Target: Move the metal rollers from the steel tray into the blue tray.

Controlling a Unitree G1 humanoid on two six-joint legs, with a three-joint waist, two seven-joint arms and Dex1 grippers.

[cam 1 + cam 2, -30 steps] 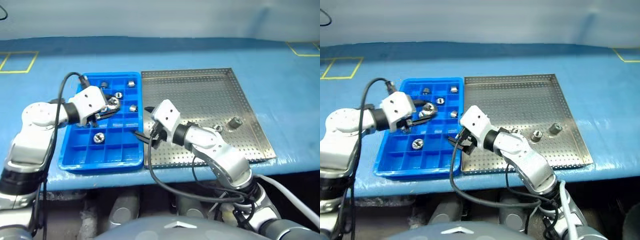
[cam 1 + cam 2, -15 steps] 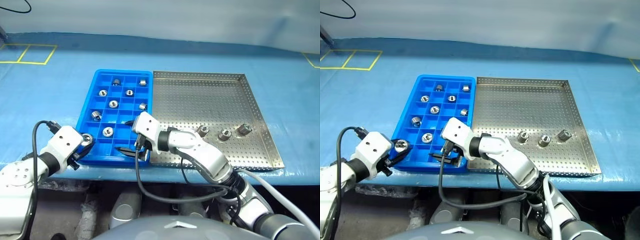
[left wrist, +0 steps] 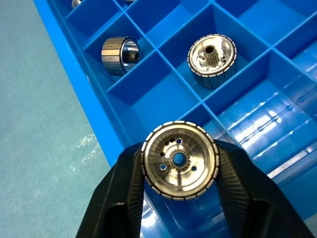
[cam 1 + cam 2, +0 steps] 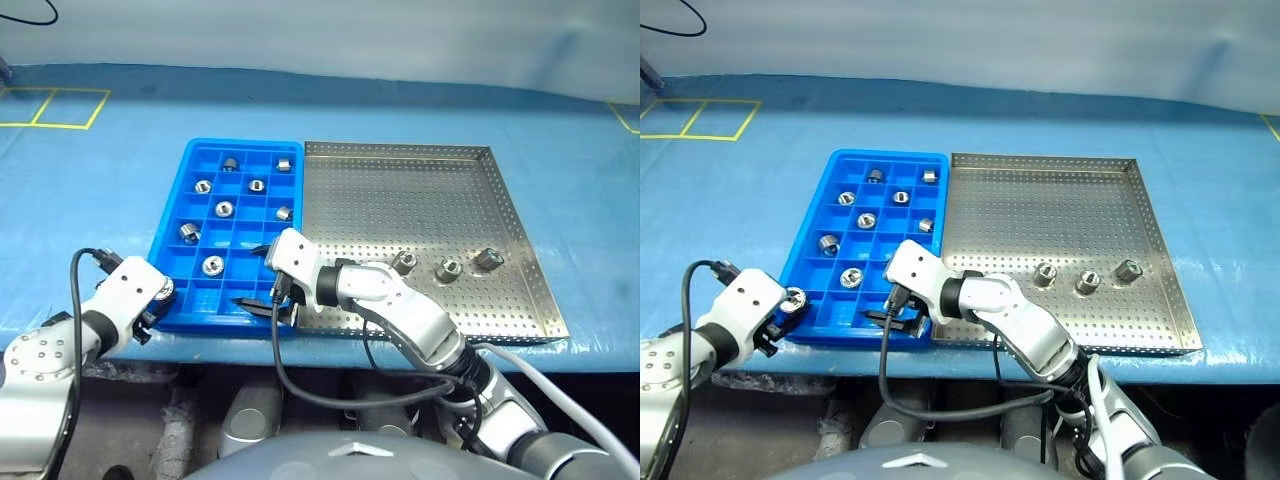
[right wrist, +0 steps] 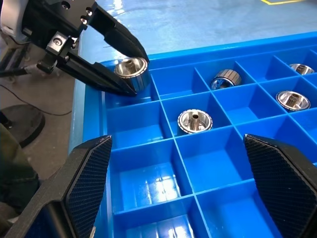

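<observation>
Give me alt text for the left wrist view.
The left hand pinches a silvery ridged metal roller between two black fingers over the near corner of the bright blue gridded plastic tray; two more rollers sit in separate compartments beyond.

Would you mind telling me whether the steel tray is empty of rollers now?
No, three metal rollers lie in a row on the steel tray, toward its near right side.

Table (image 4: pixel 90 190) under pale blue cover, yellow tape outlines at far corners. Directly on it: blue tray (image 4: pixel 172 236) left, steel tray (image 4: pixel 420 190) right, long sides touching, near front edge.
</observation>
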